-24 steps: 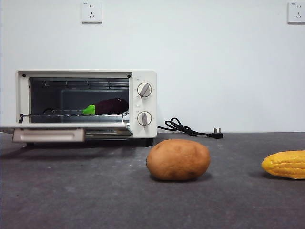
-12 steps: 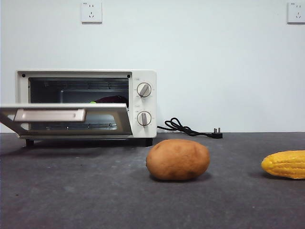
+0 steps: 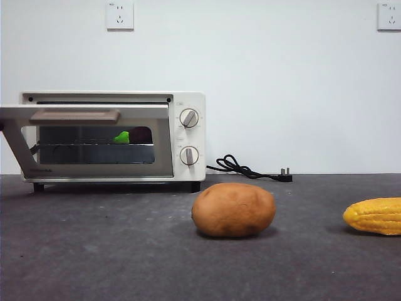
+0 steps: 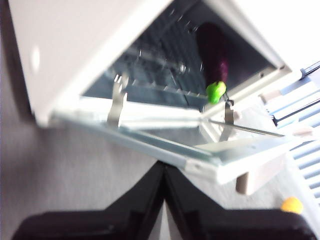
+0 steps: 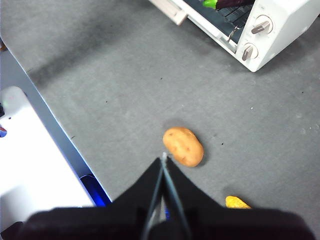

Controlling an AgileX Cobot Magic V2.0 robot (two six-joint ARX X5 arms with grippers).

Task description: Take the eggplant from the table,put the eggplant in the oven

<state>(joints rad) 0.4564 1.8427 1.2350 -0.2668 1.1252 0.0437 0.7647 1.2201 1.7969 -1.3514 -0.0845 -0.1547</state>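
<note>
Left wrist view shows eggplant [image 4: 212, 47] lengthwise inside oven [image 4: 75, 45].

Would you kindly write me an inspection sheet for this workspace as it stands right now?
Surface: the table, dark grey and mottled.
Job's things: the eggplant lies on the wire rack inside the oven; the oven door is partly raised, not shut.
Clutter: a potato in front of the oven; a corn cob right of the potato.
Grippers: left gripper shut, just under the door's edge; right gripper shut, high above the potato.
Cables: the oven's black cord and plug lie coiled on the table, unplugged.
Surroundings: white wall, two wall sockets.
</note>
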